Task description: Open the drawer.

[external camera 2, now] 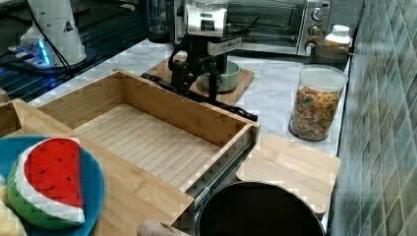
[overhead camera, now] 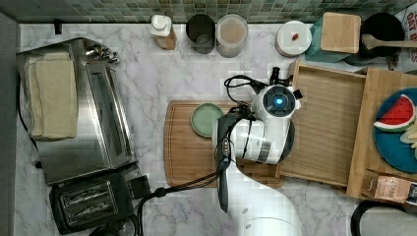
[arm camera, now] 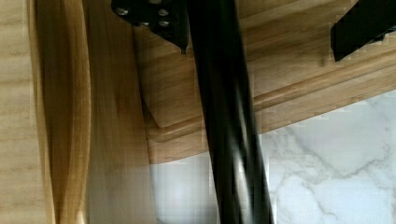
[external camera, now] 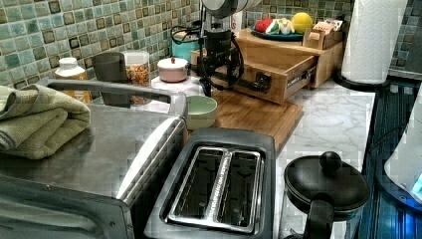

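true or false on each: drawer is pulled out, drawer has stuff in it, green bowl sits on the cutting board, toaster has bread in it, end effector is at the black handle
1. The drawer is pulled out of its wooden box. True.
2. The drawer has things in it. False: its slatted floor is bare.
3. The green bowl sits on the cutting board. True.
4. The toaster holds bread. False: both slots are empty.
5. The end effector is at the black handle. True: it stands at the bar on the drawer front.

Arm body hides drawer (overhead camera: 327, 128) front and handle (arm camera: 231, 121) in top view; handle's ends run off the wrist view frame; watermelon plate (overhead camera: 396, 142) cut by top view's right edge.
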